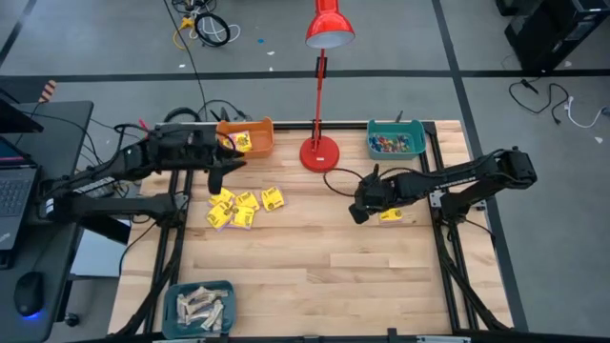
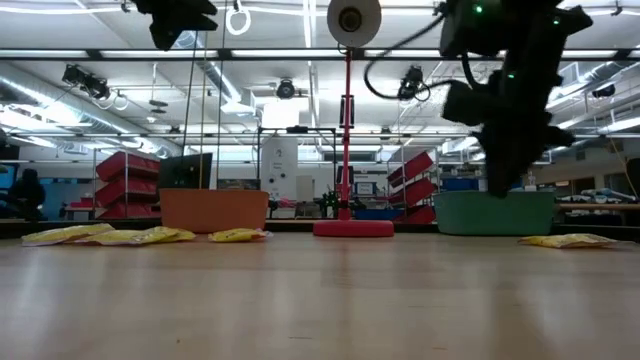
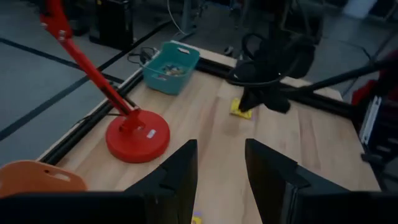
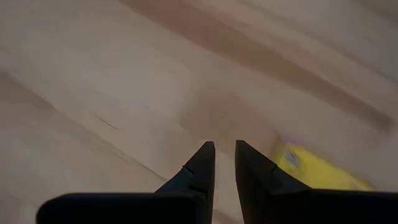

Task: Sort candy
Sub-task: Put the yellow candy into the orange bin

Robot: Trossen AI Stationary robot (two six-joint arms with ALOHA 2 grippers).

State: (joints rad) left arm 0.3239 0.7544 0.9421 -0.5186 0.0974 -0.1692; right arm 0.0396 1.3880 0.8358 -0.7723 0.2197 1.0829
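Observation:
Several yellow candy packets [image 1: 243, 205] lie flat on the table near the orange bin [image 1: 257, 129], which holds a yellow packet [image 1: 240, 142]. My left gripper [image 1: 215, 181] hangs open and empty above that pile, in front of the bin, and its fingers [image 3: 186, 165] point toward the table's right. One more yellow packet [image 1: 390, 215] lies flat at the right. My right gripper [image 1: 359, 214] points down just left of it, narrowly open, with nothing between its fingers [image 4: 202, 163]. The packet [image 4: 311, 167] shows beside them, apart.
A red desk lamp stands with its base [image 1: 319, 152] at the far middle. A teal bin [image 1: 396, 140] of small coloured pieces stands far right. Another teal bin [image 1: 198, 307] with pale bars sits at the near left corner.

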